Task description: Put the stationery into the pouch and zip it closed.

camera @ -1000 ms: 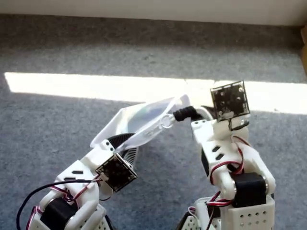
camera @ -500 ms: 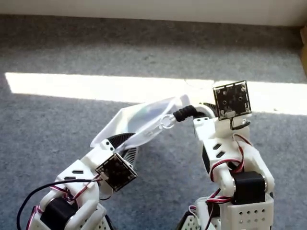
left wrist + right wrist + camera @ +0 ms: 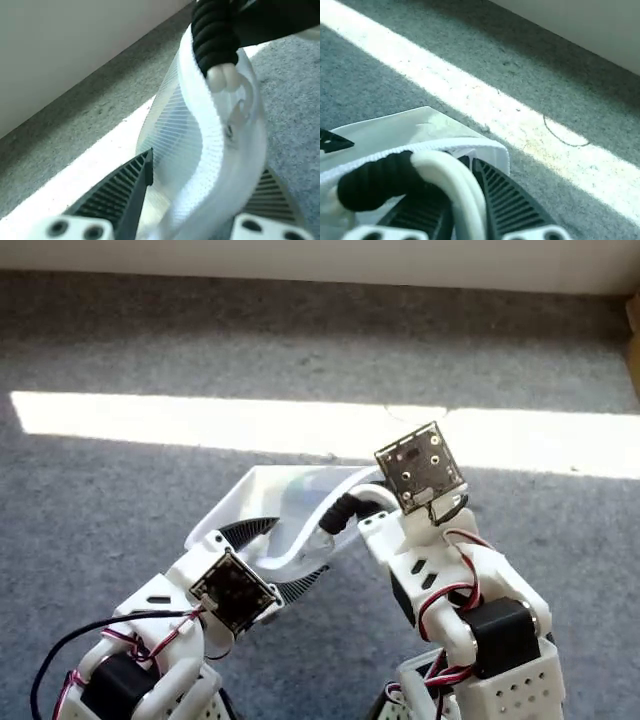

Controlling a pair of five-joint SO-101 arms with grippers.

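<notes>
A translucent white pouch (image 3: 285, 498) hangs above the grey carpet, between both arms. My left gripper (image 3: 278, 558) is opening wide around the pouch's lower end, its black ribbed fingers (image 3: 125, 195) on either side of the mesh edge (image 3: 210, 165). My right gripper (image 3: 336, 517) is shut on the zipper pull (image 3: 240, 107) at the pouch's top edge, its black ribbed fingers holding its white cord loop. The pouch (image 3: 410, 127) bows between the two grippers. Its contents cannot be made out through the plastic.
Grey carpet (image 3: 150, 350) lies all around, crossed by a bright band of sunlight (image 3: 150, 415). A pale wall base (image 3: 320, 260) runs along the far edge. A thin loose thread (image 3: 565, 137) lies on the carpet.
My right gripper has slid left and nearer along the pouch's top edge with the zipper pull. The pouch has buckled and sunk toward the left gripper, which has opened.
</notes>
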